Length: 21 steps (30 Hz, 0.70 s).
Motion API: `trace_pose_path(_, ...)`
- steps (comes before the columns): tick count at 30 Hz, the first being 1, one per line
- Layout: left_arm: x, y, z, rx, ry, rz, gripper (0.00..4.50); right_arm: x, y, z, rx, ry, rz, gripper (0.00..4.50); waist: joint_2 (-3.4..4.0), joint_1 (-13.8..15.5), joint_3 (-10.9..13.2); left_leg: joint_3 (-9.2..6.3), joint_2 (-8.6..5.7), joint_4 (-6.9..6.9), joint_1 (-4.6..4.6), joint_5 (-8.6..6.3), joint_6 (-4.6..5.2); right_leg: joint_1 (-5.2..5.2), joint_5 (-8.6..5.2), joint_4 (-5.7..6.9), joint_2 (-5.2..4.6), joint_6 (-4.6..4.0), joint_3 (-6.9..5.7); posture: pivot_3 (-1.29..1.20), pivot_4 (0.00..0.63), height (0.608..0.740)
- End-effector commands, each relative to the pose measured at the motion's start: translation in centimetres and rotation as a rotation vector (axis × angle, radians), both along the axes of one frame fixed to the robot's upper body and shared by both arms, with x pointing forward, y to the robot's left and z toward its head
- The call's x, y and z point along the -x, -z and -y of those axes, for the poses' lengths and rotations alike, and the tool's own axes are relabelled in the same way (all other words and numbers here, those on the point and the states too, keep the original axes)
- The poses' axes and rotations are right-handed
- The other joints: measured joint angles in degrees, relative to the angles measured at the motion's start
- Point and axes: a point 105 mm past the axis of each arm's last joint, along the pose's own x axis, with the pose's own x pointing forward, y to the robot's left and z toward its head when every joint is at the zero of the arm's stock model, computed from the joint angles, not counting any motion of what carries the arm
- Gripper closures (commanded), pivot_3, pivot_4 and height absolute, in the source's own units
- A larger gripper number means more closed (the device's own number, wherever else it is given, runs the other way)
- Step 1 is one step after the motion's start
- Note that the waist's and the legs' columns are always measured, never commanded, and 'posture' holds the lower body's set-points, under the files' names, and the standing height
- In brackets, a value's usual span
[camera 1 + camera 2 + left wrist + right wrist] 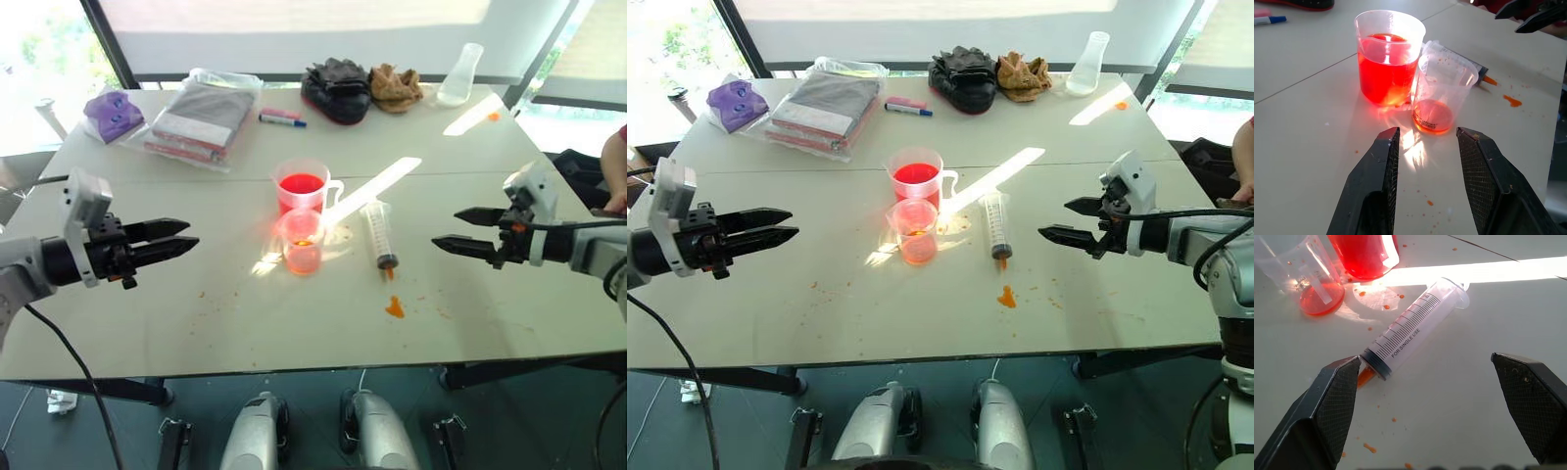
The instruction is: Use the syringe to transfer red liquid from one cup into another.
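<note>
1. Nearest, the left gripper (186, 240) and right gripper (446, 230) hover apart over the desk (196, 313), fingers spread, holding nothing.
2. Between them the syringe (378, 231) lies flat, its stained tip toward me: light, rigid, smooth plastic that could roll; I'd grip mid-barrel.
3. Beside it, the small handleless cup (302, 242) touches the taller handled cup (302, 186) of red liquid (301, 183); both thin-walled and tippable.
</note>
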Motion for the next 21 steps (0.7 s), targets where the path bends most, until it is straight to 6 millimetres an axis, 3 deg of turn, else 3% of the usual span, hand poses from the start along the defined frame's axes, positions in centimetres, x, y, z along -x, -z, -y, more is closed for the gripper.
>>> trace_pose_path(1, 0.0, -0.4, -0.3, -0.009, -0.004, 0.026, 2.58, -0.3, -0.8, -0.2, 0.005, -0.017, 0.045, 0.03, 0.01, 0.2, 0.0, 0.01, 0.00, 0.01, 0.00, 0.00, 0.00, 0.00, 0.00, 0.00, 0.00, 0.00, 0.00, 0.00, 0.150, 0.740)
trace_pose_path(6, -0.4, -0.9, -0.7, 0.016, -0.032, 0.037, 2.58, -0.8, -1.3, -0.6, -0.010, -0.021, 0.092, 0.03, 0.00, 0.4, 0.0, 0.00, 0.01, 0.02, 0.00, 0.00, 0.00, 0.00, 0.00, 0.00, 0.01, 0.00, 0.00, 0.00, 0.150, 0.740)
trace_pose_path(21, -2.0, -0.9, -1.0, -0.006, -0.094, 0.071, 2.58, -1.0, -0.3, -1.2, -0.033, -0.010, 0.061, 0.03, 0.00, 0.5, 0.0, 0.00, 0.00, 0.04, 0.00, 0.01, 0.01, 0.02, 0.02, 0.03, 0.03, 0.02, 0.00, 0.00, 0.150, 0.740)
